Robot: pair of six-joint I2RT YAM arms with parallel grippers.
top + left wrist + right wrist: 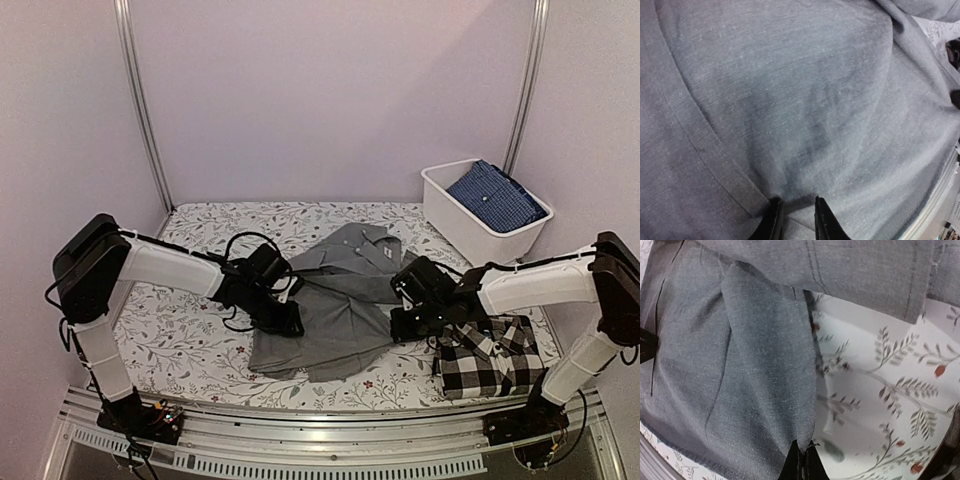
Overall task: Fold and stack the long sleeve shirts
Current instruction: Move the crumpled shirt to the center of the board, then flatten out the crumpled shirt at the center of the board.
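The mid-grey shirt (pixel 335 300) lies partly folded in the middle of the table, collar toward the back. My left gripper (pixel 293 326) is at its left edge. In the left wrist view the left gripper (pixel 796 201) has its jaws narrowly apart with the grey shirt (pixel 790 100) beneath them, and creases run toward them. My right gripper (pixel 398 328) is at the shirt's right edge. In the right wrist view the right gripper (pixel 804 445) is shut on the hem of the grey shirt (pixel 740 365). The black-and-white checked shirt (pixel 490 355) lies folded at the front right.
A white bin (pixel 445 215) at the back right holds a folded blue garment (pixel 495 195). The floral tablecloth (pixel 190 340) covers the table and shows in the right wrist view (pixel 880 390). Metal frame posts stand at the back corners.
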